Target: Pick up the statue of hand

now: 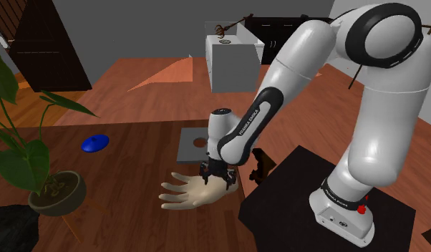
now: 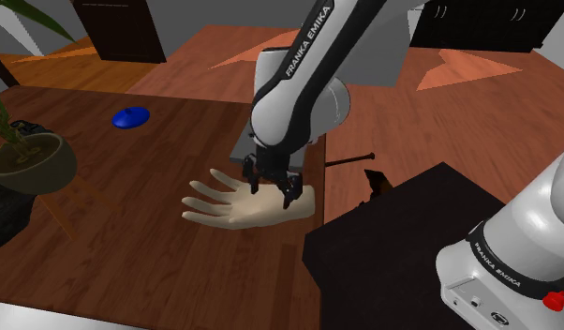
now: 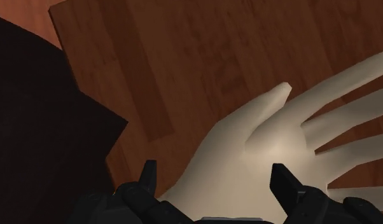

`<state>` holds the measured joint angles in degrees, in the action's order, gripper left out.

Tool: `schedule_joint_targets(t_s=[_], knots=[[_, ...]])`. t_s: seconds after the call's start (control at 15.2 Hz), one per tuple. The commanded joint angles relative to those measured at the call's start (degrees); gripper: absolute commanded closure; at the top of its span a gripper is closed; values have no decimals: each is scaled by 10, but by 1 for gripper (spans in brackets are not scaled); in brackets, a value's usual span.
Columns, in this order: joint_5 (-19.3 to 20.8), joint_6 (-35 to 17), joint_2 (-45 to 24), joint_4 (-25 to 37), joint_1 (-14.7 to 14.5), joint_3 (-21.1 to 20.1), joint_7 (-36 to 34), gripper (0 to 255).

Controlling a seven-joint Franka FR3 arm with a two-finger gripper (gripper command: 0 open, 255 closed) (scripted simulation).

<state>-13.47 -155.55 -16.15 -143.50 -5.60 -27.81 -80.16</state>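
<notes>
The statue of a hand is cream-coloured and lies flat on the wooden table, its fingers pointing toward the shoulder view's left. In the second exterior view the hand statue lies to the left of the black stand. My black gripper hangs straight down over the statue's wrist end, open, with a fingertip on each side of it. In the second exterior view the gripper straddles the wrist. The wrist view has the hand statue between the spread fingers of the gripper, which do not touch it.
A blue oval object lies on the table toward the back left. A potted plant stands at the left edge. A grey mat lies behind the arm. The black stand borders the table close beside the statue.
</notes>
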Motion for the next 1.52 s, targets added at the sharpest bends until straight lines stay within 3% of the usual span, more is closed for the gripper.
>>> schedule_joint_targets(t_s=[0.0, 0.13, 0.73, 0.79, 1.45], knots=[[27, -25, -57, 31, -30, 23, -51, 0], [37, -41, -104, 61, -56, 46, -83, 0], [51, -86, -170, 82, -76, 70, -82, 0], [51, -87, -170, 81, -77, 70, -82, 255], [49, -81, -161, 78, -74, 67, -82, 255]])
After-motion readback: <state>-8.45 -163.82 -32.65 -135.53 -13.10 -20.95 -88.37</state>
